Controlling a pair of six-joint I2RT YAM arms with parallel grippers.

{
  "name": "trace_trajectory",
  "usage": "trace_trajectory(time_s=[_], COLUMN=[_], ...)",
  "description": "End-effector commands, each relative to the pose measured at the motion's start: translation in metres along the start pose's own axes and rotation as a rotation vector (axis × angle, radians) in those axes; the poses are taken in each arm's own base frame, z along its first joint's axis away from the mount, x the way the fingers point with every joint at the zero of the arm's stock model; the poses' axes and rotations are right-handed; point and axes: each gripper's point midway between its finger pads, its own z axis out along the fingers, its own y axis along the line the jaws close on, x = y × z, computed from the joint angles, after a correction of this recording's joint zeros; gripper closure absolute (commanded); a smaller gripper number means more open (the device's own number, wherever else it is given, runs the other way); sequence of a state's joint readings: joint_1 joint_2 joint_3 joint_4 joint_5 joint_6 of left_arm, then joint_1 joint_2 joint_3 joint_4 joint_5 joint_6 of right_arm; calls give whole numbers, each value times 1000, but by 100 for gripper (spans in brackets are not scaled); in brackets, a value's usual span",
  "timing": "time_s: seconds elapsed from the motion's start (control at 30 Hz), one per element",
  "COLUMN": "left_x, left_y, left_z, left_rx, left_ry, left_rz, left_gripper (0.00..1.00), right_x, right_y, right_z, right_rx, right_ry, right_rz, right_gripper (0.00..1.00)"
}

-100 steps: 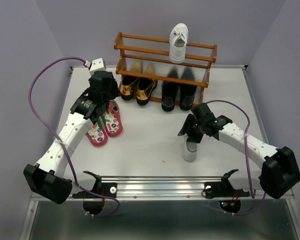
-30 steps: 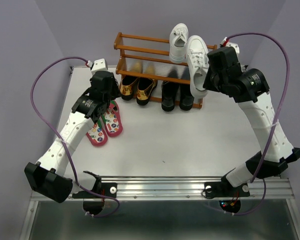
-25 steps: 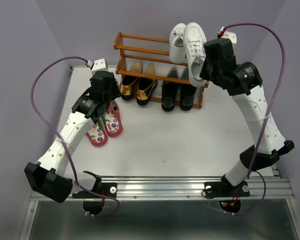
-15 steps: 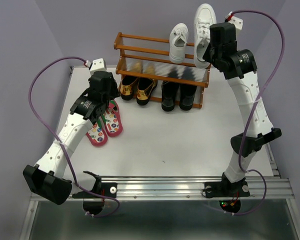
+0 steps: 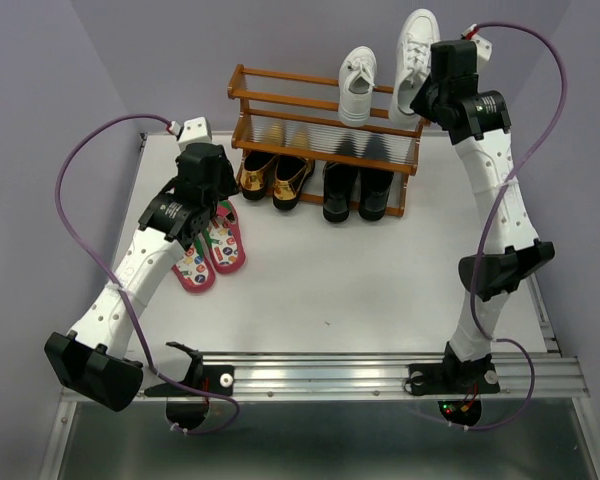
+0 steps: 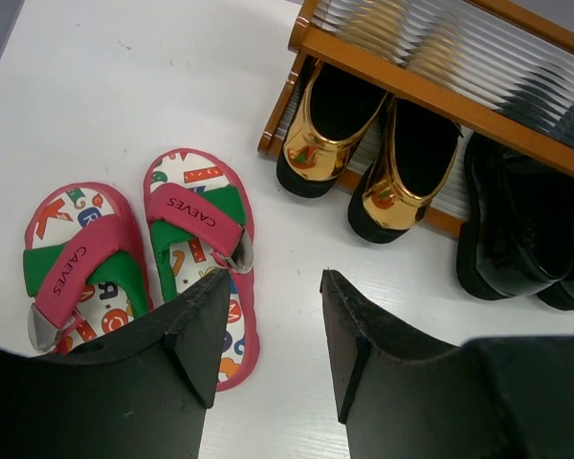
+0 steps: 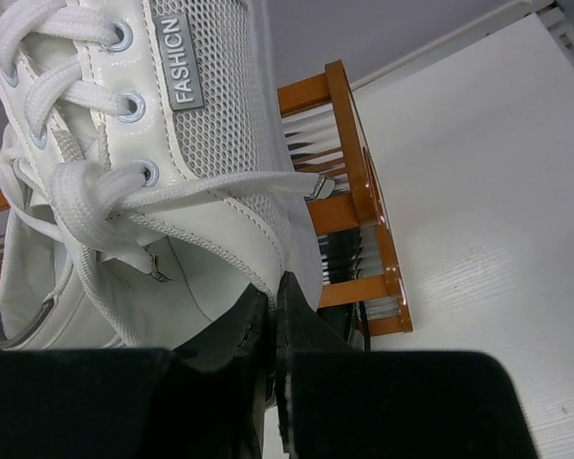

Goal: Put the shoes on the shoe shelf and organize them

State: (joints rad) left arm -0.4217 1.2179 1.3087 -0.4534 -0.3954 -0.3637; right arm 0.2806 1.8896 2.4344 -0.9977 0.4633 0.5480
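Note:
The orange-brown shoe shelf (image 5: pixel 280 100) stands at the table's back. One white sneaker (image 5: pixel 358 85) sits on its top tier. My right gripper (image 5: pixel 420 95) is shut on the heel rim of the second white sneaker (image 5: pixel 413 55), holding it in the air over the shelf's right end; up close the sneaker (image 7: pixel 172 153) fills the right wrist view above the shut gripper (image 7: pixel 275 287). Gold loafers (image 5: pixel 276 178) and black boots (image 5: pixel 356 190) stand on the lower tier. Pink flip-flops (image 5: pixel 210 250) lie on the table. My left gripper (image 6: pixel 273 287) hovers open and holds nothing, beside the flip-flops (image 6: pixel 196 225).
A white connector block (image 5: pixel 195 128) and a purple cable are fixed to my left arm's wrist, near the shelf's left end. The table's metal front rail (image 5: pixel 320 370) carries both arm bases. Purple walls close in the sides and back.
The right arm has lifted the white sneaker from in front of the shelf's right end up and back, over the top tier. The left arm has stayed in place.

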Motion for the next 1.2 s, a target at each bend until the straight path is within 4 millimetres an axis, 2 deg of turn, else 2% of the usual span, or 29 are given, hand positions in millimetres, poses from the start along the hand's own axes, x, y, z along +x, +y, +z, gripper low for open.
trace_trajectory(time_s=[0.0,0.23,0.33,0.6,0.87,1.0,1.07,1.1,1.17], left_x=[-8,-7,-7,-7,-7,-7,-5,-5,-5], left_y=[5,4,3,6,7,8,8,7,7], left_z=[-9,-8,-8,-10,-10,-10,-9,-9,-8], left_rx=[-4,3,8,0,-5,-11,-12,-12,-10], left_ry=[-32,-29,-28,-33,-33,-34,-30,-30,-26], left_rz=[-7,-13,-16,-19,-16,-14,-13,-15,-15], left_gripper=[46,46,46,46,46,46,46,46,46], right_x=[-40,-21,-16,-19,-11,-13,-15,-16,-17], right_y=[29,39,37,34,33,36,38,39,40], right_z=[-6,9,14,23,35,33,33,33,33], right_rx=[-146,-183,-182,-179,-173,-189,-201,-204,-208], right_ry=[-96,-25,-5,-5,16,13,6,5,2], right_rz=[134,140,144,163,155,153,153,154,152], right_gripper=[99,99,99,99,99,76,71,65,64])
